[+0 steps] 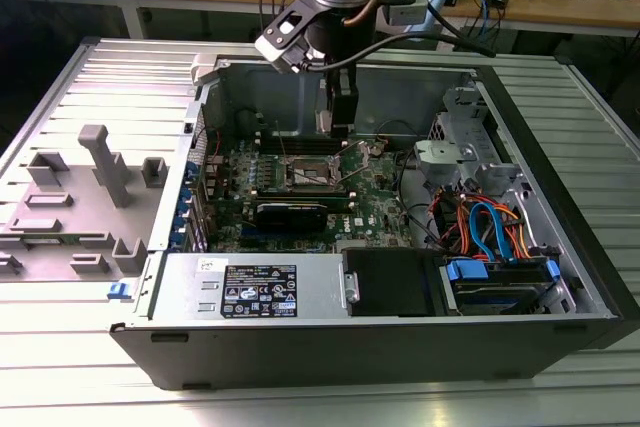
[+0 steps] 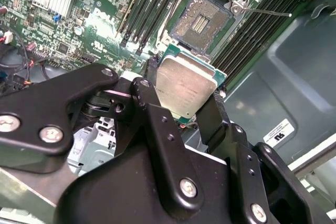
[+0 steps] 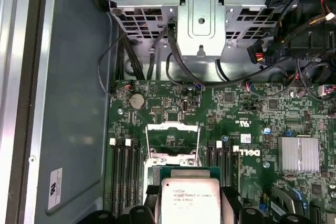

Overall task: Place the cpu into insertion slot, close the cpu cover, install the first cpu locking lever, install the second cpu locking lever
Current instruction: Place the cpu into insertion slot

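Silvery cpu [image 2: 185,83] in hand [image 2: 181,103] | insertion slot [image 2: 202,20] uncovered | white case label [image 2: 277,131]

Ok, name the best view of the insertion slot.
Second wrist view: the insertion slot lies open, contacts plain. In the first wrist view the cpu hides most of it; the exterior view shows it small.

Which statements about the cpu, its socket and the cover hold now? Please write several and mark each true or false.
1. The gripper holds the cpu between its fingers. True.
2. The cpu is already seated. False: the socket is empty, its contacts bare.
3. The cpu cover is closed. False: it stands raised, open.
4. The computer case lies with its open side up. True.
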